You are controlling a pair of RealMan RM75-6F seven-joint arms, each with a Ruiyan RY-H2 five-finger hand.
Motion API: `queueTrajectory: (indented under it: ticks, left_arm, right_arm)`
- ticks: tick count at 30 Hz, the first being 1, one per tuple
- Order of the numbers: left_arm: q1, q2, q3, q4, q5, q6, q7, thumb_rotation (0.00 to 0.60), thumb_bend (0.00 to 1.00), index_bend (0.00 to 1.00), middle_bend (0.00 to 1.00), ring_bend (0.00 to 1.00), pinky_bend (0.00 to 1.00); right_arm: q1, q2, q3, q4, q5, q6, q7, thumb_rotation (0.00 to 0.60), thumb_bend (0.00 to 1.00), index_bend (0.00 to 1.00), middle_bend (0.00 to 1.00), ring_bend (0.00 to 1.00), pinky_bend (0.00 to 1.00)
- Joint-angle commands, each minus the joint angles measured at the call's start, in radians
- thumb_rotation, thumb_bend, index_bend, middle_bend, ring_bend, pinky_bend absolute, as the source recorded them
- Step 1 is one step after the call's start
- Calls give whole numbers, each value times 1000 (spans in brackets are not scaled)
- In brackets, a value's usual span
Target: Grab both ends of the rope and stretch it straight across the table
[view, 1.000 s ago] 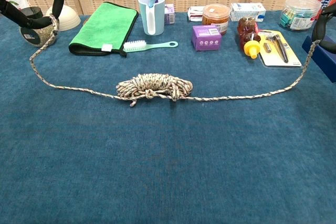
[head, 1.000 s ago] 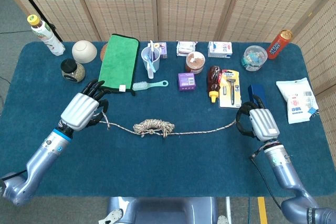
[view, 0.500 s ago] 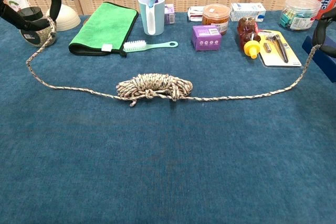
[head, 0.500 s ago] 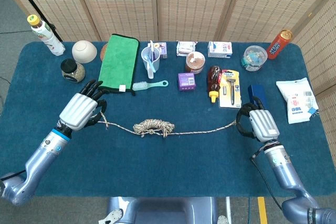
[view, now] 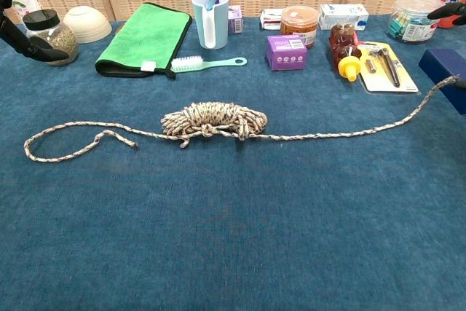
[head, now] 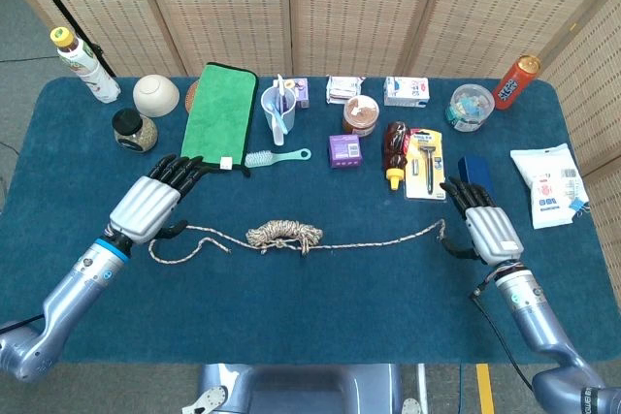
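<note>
The speckled rope lies on the blue table (head: 320, 317), its middle wound in a coil (head: 283, 235) (view: 213, 119). The rope's left end (view: 65, 147) lies slack in a flat loop on the cloth. My left hand (head: 150, 206) (view: 33, 5) hovers well above the table behind that loop, fingers spread and holding nothing. The rope's right end (head: 441, 230) (view: 440, 89) runs up beside the thumb of my right hand (head: 485, 230), whose fingers are stretched out and apart, with no grip on the rope. In the chest view only a fingertip (view: 448, 11) of the right hand shows.
Along the back stand a green cloth (head: 219, 115), a cup of toothbrushes (head: 277, 111), a mint brush (head: 277, 156), a purple box (head: 343, 149), a brown bottle (head: 395, 152), a razor pack (head: 425, 164) and a navy box (head: 474, 174). A white packet (head: 548, 185) lies far right; a jar (head: 131, 130) and a bowl (head: 155, 95) stand far left.
Both hands have opened. The left end of the rope dropped from the left hand and now lies in a slack loop; the right end has slipped from the right hand's grip.
</note>
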Motion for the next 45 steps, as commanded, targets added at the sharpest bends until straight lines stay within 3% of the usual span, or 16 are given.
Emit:
queueTrajectory:
  ticks: [1,6,12,16,25,29,34,45]
  left_arm:
    - [5,8,1,-5,-4,7,0,600,268,0,0,0,0]
    - [19,25,3,-12,-16,23,-2,600,268,0,0,0,0]
    - [34,50,6,-23,-29,32,-9,597,221,0,0,0,0]
    - [43,68,9,-30,-33,37,-11,558,184,0,0,0,0]
    - [85,110,24,-64,-55,70,-7,507,139,0,0,0,0]
    - [111,130,31,-98,-91,98,35,502,138,0,0,0,0]
    - [179,144,46,-128,-95,185,24,502,138,0,0,0,0]
    - [338,184,107,-131,-39,350,-34,502,139,0,0,0,0]
  right_arm:
    - [-6,10,2,-4,6,8,-1,600,325,0,0,0,0]
    - [-17,38,0,-20,17,5,13,600,280,0,0,0,0]
    - [-25,59,-8,-37,16,1,20,599,89,0,0,0,0]
    - [-26,65,-9,-52,19,-3,26,551,3,0,0,0,0]
    - [-36,72,1,-59,35,17,30,522,0,0,0,0,0]
    - [-49,64,13,-52,52,62,-9,595,0,0,0,0,0]
    - [-87,43,22,-42,68,143,-39,600,0,0,0,0,0]
    - [-155,82,-5,-70,76,204,-82,600,0,94,14,0,0]
